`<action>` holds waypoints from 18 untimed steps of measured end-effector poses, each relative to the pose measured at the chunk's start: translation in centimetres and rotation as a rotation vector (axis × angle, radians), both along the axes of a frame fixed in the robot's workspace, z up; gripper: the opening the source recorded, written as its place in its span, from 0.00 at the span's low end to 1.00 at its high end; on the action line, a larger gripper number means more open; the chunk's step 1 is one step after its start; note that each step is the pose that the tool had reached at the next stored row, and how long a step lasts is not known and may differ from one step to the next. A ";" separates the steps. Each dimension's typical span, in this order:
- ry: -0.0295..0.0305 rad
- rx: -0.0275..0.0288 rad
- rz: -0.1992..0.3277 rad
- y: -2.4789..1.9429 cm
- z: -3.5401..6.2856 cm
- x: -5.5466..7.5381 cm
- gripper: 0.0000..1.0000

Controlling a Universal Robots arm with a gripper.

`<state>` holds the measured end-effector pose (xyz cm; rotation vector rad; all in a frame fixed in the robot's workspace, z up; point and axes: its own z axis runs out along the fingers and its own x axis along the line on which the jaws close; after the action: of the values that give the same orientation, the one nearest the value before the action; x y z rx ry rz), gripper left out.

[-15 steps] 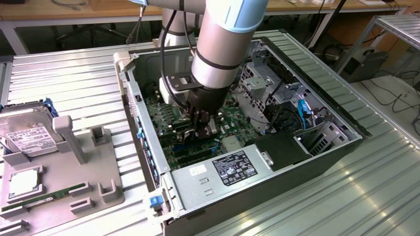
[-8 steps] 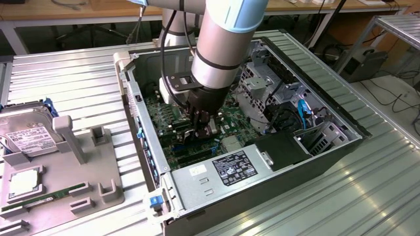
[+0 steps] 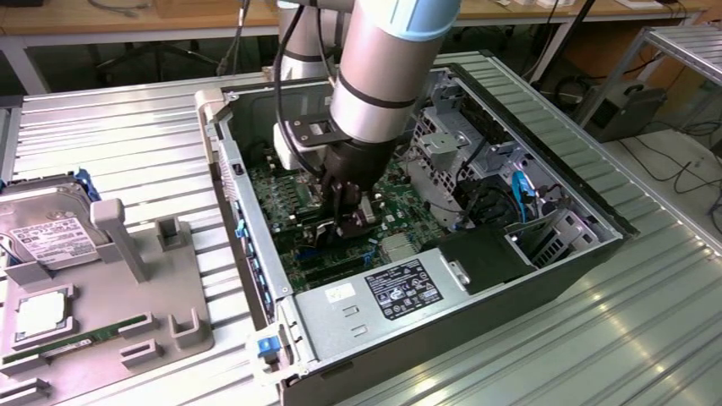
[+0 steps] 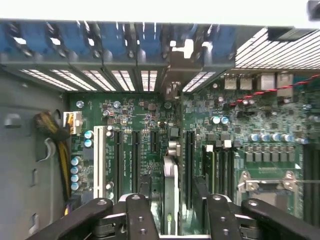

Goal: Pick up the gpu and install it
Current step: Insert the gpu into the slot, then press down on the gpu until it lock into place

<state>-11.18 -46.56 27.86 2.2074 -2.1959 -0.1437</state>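
Gripper is part open around gpu over motherboard.

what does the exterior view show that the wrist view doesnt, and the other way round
Exterior view alone: the silver hard drive with white label and slim green RAM stick on the grey plastic parts tray.

Wrist view alone: the white expansion slot and yellow-black cable bundle.

Both: the green motherboard, and the part-open gripper above it.

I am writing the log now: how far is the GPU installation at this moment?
Pick-up is not done yet: the gripper is inside the open computer case, its fingers open around the gpu. In hand: nothing yet, the card stands between the open fingers. Left: it does not look seated yet.
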 end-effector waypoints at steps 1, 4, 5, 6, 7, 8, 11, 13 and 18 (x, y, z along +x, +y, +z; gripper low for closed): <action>-0.0018 0.0000 0.000 0.00 0.71 0.0 0.45; -0.0125 0.0001 0.000 0.09 1.33 -0.3 0.38; -0.0175 -0.0003 0.000 0.12 1.35 -0.5 0.31; -0.0210 -0.0006 0.000 0.13 1.35 -0.7 0.25; -0.0250 -0.0007 0.000 0.15 1.35 -0.9 0.25; -0.0296 -0.0006 0.000 0.21 1.28 -1.1 0.19; -0.0365 -0.0008 0.000 0.35 1.07 -1.3 0.11; -0.0365 -0.0008 0.000 0.35 1.06 -1.3 0.11; -0.0365 -0.0008 0.000 0.35 1.06 -1.3 0.11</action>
<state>-12.52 -46.21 28.93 2.2272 -2.2139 -0.1033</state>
